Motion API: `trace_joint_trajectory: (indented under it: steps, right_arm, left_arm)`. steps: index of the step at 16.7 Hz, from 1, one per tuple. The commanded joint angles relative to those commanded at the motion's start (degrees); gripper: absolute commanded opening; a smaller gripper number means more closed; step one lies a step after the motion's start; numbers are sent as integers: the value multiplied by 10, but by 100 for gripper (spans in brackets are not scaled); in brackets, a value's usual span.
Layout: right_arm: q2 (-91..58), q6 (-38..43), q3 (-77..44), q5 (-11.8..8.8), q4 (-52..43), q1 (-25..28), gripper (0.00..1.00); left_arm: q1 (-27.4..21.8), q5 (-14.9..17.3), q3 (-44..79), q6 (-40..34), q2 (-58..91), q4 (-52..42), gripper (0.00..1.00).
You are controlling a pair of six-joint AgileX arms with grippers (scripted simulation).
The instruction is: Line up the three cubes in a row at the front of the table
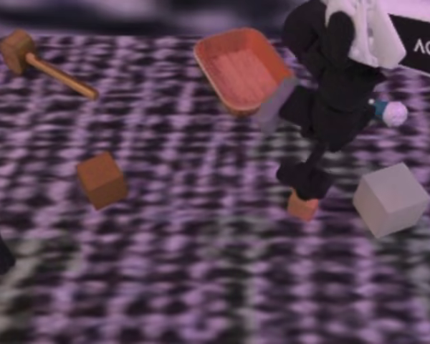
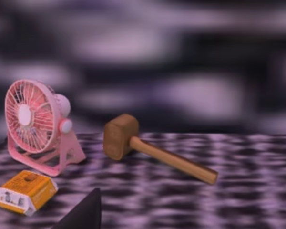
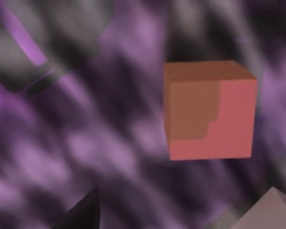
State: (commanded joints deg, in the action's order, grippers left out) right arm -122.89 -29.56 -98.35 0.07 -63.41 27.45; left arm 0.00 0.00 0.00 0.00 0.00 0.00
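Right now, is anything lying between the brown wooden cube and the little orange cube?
No. In the top view, only bare purple woven table lies between the brown wooden cube and the small salmon-orange cube.

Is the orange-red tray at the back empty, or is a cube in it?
Empty. The top view shows the tray's bare ribbed floor; the small salmon-orange cube, brown cube and pale cube all sit on the table.

Light is even and moderately bright, coming from above. The worktop (image 1: pixel 201 272) pattern looks smeared in every view. The left wrist view's background is wholly blurred. A sharp-edged shadow crosses the salmon cube (image 3: pixel 209 109); the fan (image 2: pixel 35 124) and mallet (image 2: pixel 148 148) look fairly crisp.
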Motion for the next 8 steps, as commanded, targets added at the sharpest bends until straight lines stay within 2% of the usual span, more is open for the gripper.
trace_joint_trajectory:
  steps: [8]
  right_arm:
    - [-38,-9,-34,1,-17,6,100]
  left_arm:
    - [0,0,0,0,0,0,100]
